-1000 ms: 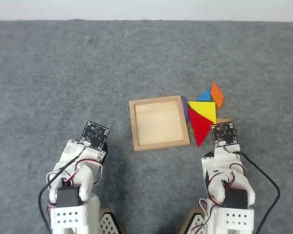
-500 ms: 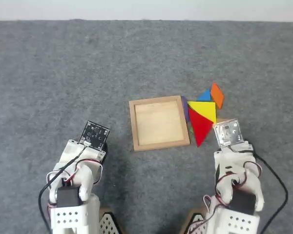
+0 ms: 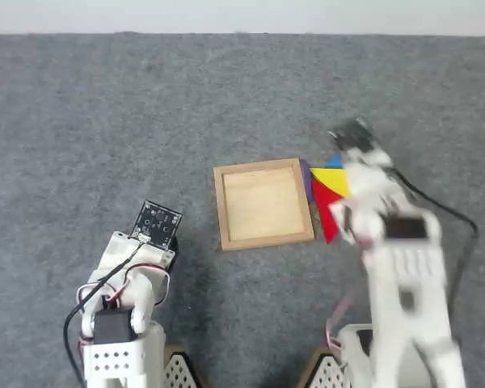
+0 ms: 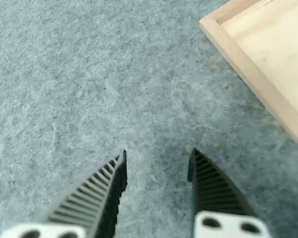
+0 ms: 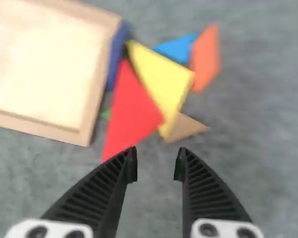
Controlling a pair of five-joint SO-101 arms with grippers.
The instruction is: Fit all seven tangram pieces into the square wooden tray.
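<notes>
The square wooden tray (image 3: 223, 207) lies empty mid-table; its corner (image 4: 248, 74) shows ahead of my left gripper (image 4: 158, 154), which stands open low over bare carpet. Just right of the tray the pieces lie in a cluster: red triangle (image 5: 131, 114), yellow triangle (image 5: 161, 82), blue triangle (image 5: 176, 47), orange piece (image 5: 206, 57), dark purple piece (image 5: 116, 54), tan piece (image 5: 186, 129) and a green sliver (image 5: 105, 114). My right gripper (image 5: 156, 151) hangs open above the carpet, just short of the red triangle's tip. In the high view the right arm (image 3: 384, 218) covers part of the cluster.
Grey carpet (image 3: 145, 113) covers the table, with wide free room behind and left of the tray. The left arm (image 3: 133, 271) sits at the front left. The red (image 3: 325, 212) and yellow (image 3: 330, 179) pieces lie close to the tray's right rim.
The right arm has lifted from its folded rest and swung forward over the piece cluster. The left arm, tray and pieces have not moved.
</notes>
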